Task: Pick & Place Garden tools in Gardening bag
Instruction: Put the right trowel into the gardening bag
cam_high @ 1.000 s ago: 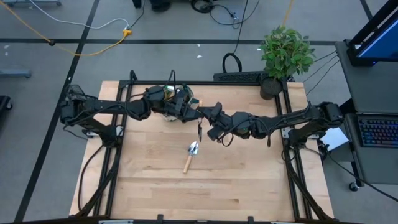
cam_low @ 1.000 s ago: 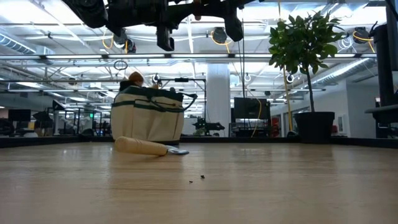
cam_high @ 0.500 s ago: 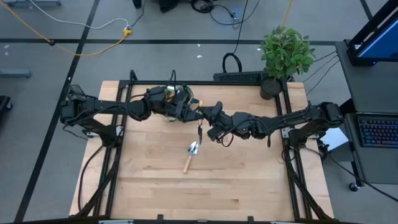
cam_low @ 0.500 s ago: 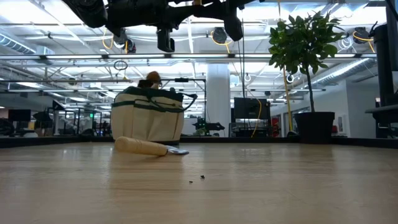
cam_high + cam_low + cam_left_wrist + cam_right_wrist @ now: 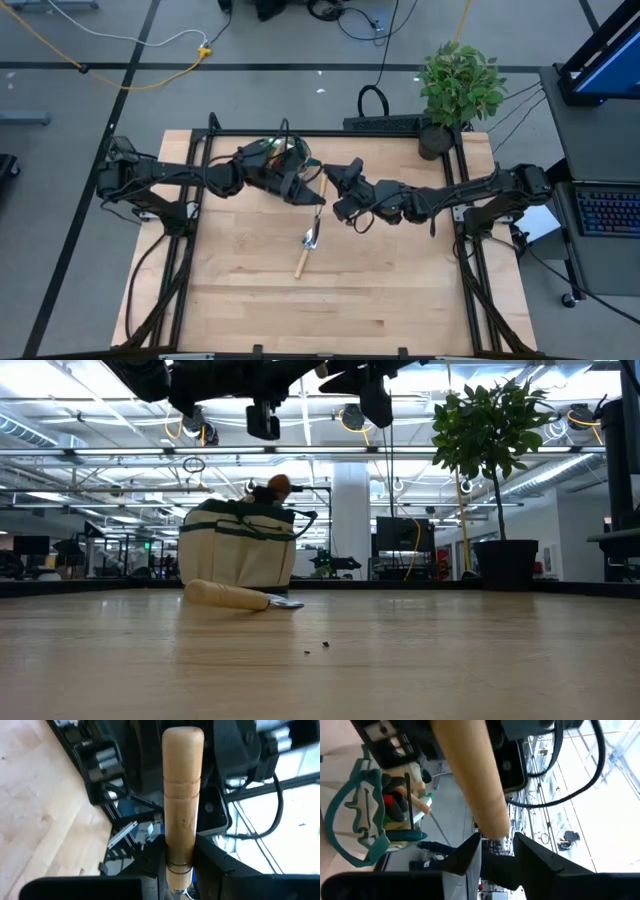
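Observation:
My left gripper (image 5: 300, 188) is shut on a wooden-handled tool (image 5: 321, 190) just right of the beige, green-trimmed gardening bag (image 5: 275, 155). The tool's head is in view. A person's head in the background shows above the bag's rim (image 5: 238, 508). My right gripper (image 5: 335, 182) is open, its fingertips (image 5: 470, 852) on either side of the handle's free end (image 5: 492, 827). The bag (image 5: 360, 820) holds gloves, a green spray bottle and another handle. A silver trowel (image 5: 306, 250) lies flat on the table. My left gripper pinches the wooden handle near the tool's head (image 5: 179, 845) between its two fingers (image 5: 155, 862). The handle runs straight on from the fingers, its free end (image 5: 182, 735) pointing away, lifted clear of the table. My right gripper: I cannot tell whether its open fingers touch the handle's free end.
A potted plant (image 5: 458, 85) stands at the far right corner of the table. The trowel (image 5: 235, 595) lies in front of the bag. Bare wood stretches across the near half of the table (image 5: 300, 310).
My left gripper has carried the wooden-handled tool a little toward the table's near edge. The bag's open top now shows. In the low view a person's head in the background has travelled rightward along the bag's rim.

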